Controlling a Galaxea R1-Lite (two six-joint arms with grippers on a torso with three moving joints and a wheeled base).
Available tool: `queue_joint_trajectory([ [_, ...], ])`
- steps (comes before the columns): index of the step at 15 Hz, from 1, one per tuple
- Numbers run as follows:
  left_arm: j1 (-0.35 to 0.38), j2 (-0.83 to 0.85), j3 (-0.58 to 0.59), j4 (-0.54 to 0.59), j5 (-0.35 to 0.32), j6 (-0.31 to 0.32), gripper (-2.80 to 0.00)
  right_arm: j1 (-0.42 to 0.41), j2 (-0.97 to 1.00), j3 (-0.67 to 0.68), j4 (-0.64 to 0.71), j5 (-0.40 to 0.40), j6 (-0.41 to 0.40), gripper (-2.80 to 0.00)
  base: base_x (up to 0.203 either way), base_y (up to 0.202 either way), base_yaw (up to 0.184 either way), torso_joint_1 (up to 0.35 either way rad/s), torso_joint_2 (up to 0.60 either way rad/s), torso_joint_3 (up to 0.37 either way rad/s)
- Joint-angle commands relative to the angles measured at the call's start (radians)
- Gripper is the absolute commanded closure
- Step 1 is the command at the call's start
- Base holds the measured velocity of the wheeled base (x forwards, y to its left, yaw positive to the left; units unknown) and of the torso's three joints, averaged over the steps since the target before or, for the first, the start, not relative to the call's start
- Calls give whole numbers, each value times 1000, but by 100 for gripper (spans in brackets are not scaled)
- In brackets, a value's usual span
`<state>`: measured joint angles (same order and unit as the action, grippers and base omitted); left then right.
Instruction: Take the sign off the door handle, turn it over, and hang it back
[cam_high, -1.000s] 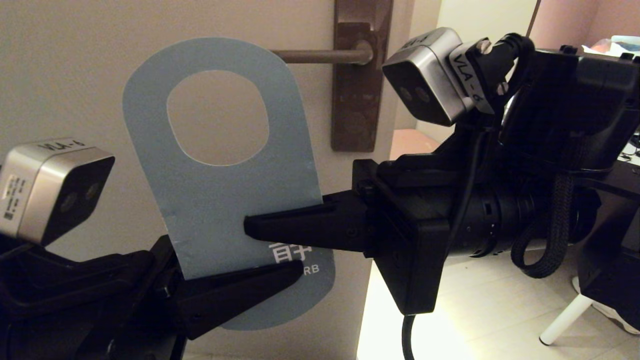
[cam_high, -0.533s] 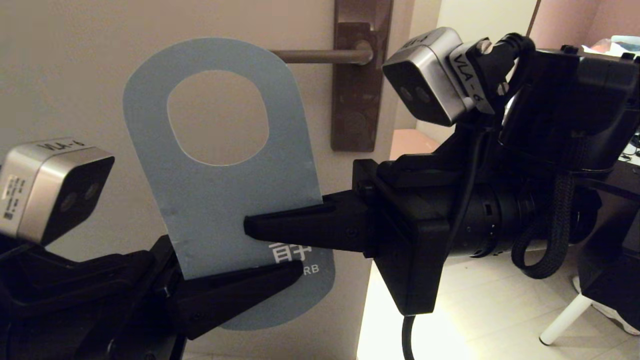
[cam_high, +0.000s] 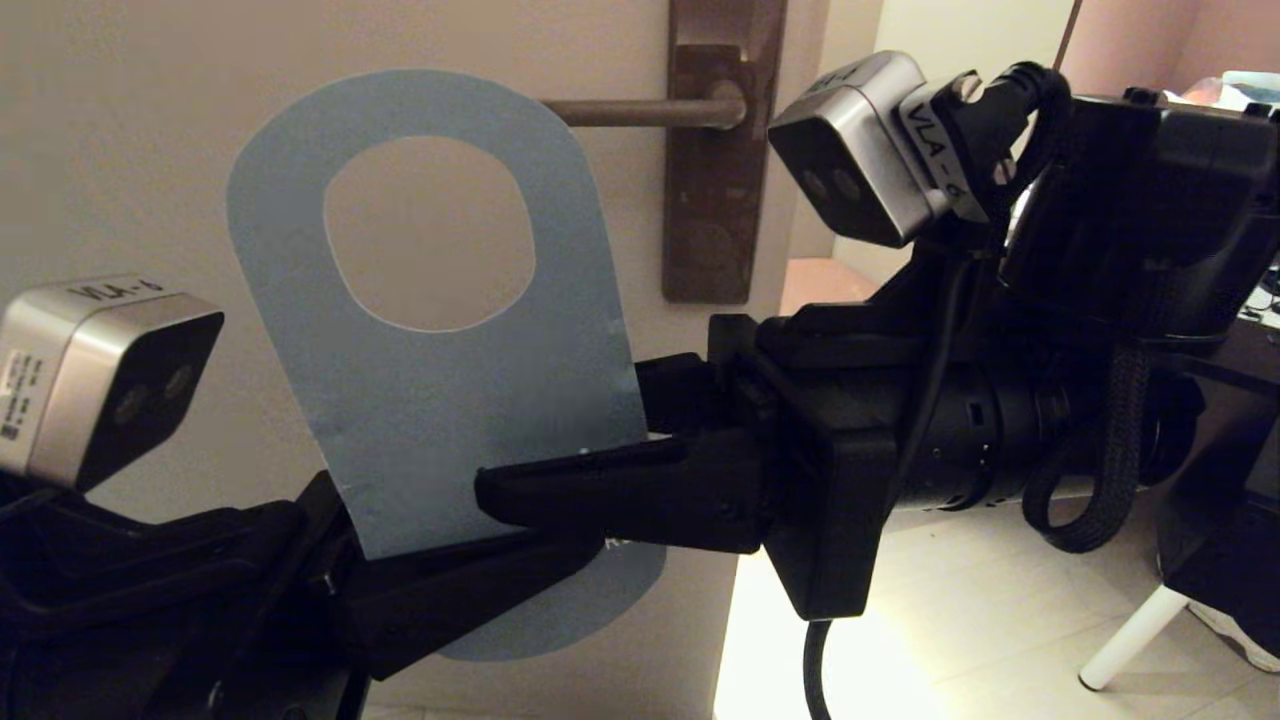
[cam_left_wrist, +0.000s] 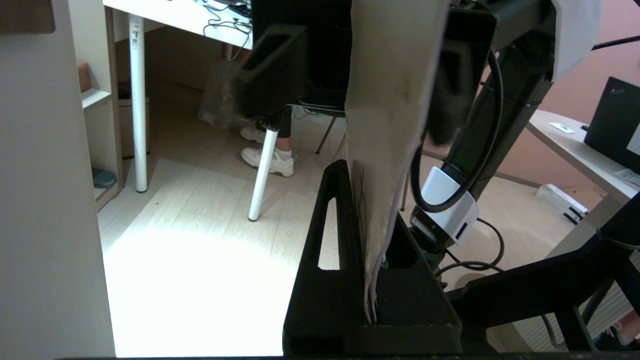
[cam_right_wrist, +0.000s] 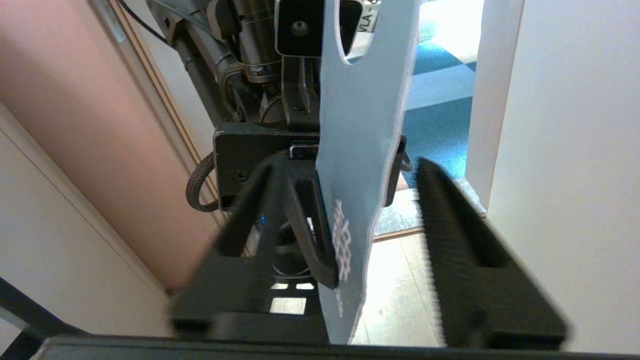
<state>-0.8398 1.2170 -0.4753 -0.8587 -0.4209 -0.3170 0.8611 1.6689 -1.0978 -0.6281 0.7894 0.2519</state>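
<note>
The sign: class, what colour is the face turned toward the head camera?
Blue; the sign shows it best in the head view.

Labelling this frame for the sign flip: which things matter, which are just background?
Job:
sign, blue side facing the head camera, off the handle
door handle
left gripper, shut on the sign
right gripper, open around the sign

Background:
white table leg
laptop

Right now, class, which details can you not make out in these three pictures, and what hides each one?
- Lettering on the sign: head view, covered by a finger of the open right gripper.
- Free end of the door handle: head view, behind the sign.
- Top of the plate: cut off by the head view's upper edge.
- The sign's other face: left wrist view, seen nearly edge-on above the left gripper.
</note>
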Motion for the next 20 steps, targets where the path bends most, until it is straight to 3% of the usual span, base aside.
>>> queue_joint_trajectory([
  [1, 1, -1, 1, -5, -3, -2, 0, -1, 0, -1, -4, 4, 1, -280, 0, 0, 0, 0, 0, 0],
  [7, 7, -1, 1, -5, 1, -4, 0, -17, -34, 30, -4, -58, 1, -280, 0, 0, 0, 0, 0, 0],
  [13, 10, 1, 1, -5, 1, -5, 0, -93, -164, 156, -4, -99, 0, -280, 0, 0, 0, 0, 0, 0],
  [18, 10, 4, 1, -5, 1, -4, 0, -99, -236, 243, -4, -116, -4, -280, 0, 0, 0, 0, 0, 0],
  [19, 10, 3, 3, -5, 2, -4, 0, -99, -236, 245, -4, -114, -7, 0, 0, 0, 0, 0, 0, 0],
  [20, 10, -1, 7, -5, 2, -2, 0, -99, -236, 249, -4, -116, -13, 0, 0, 0, 0, 0, 0, 0],
])
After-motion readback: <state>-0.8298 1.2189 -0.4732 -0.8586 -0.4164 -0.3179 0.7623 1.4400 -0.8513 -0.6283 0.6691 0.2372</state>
